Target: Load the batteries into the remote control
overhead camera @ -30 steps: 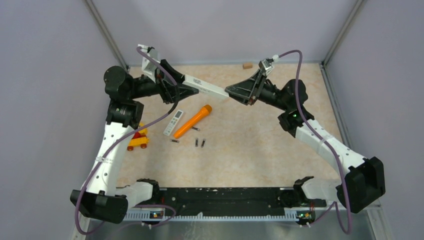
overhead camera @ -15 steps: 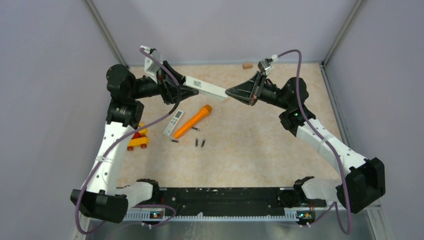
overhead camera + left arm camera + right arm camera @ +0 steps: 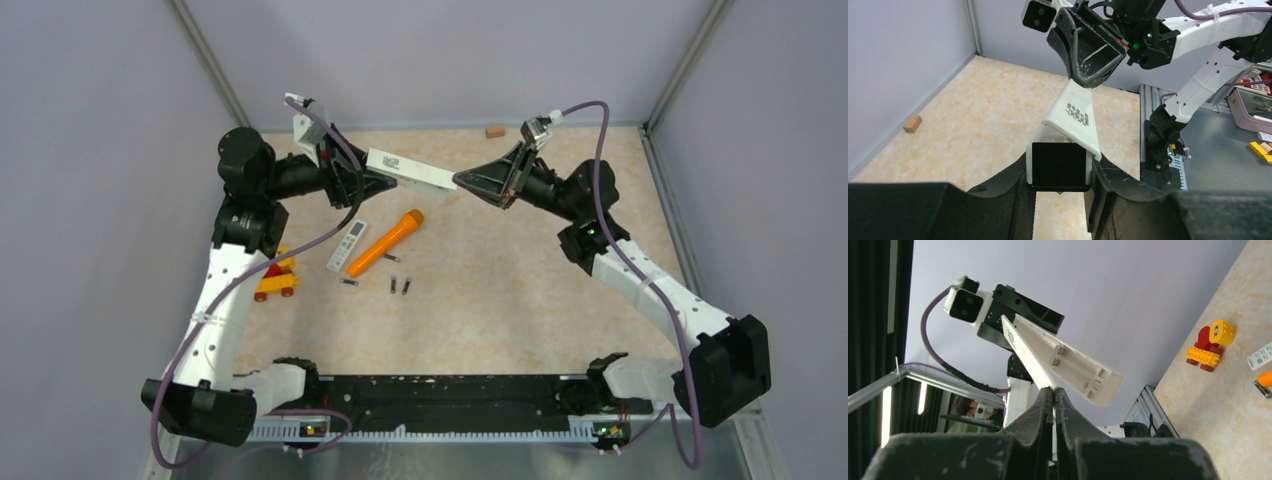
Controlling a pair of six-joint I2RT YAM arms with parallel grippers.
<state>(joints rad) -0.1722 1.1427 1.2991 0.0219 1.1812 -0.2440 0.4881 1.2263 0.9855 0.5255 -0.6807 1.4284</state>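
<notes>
Left arm (image 3: pixel 215 300): white moulded link shells, black cylindrical joint housings, black block at shoulder end. Right arm (image 3: pixel 650 290): same white-and-black build, small green light (image 3: pixel 590 230) on black joint. Purple cable (image 3: pixel 170 370) runs along each arm to white wrist camera box (image 3: pixel 300 110). Left gripper (image 3: pixel 1060 167), right gripper (image 3: pixel 1054 390): matte black, tapered wedge fingers, pale scuff marks.

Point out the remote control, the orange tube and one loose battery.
remote control (image 3: pixel 410 172): top external view, middle of its white body.
orange tube (image 3: pixel 385 243): top external view, middle of its barrel.
battery (image 3: pixel 392 285): top external view, middle of the dark cylinder.
</notes>
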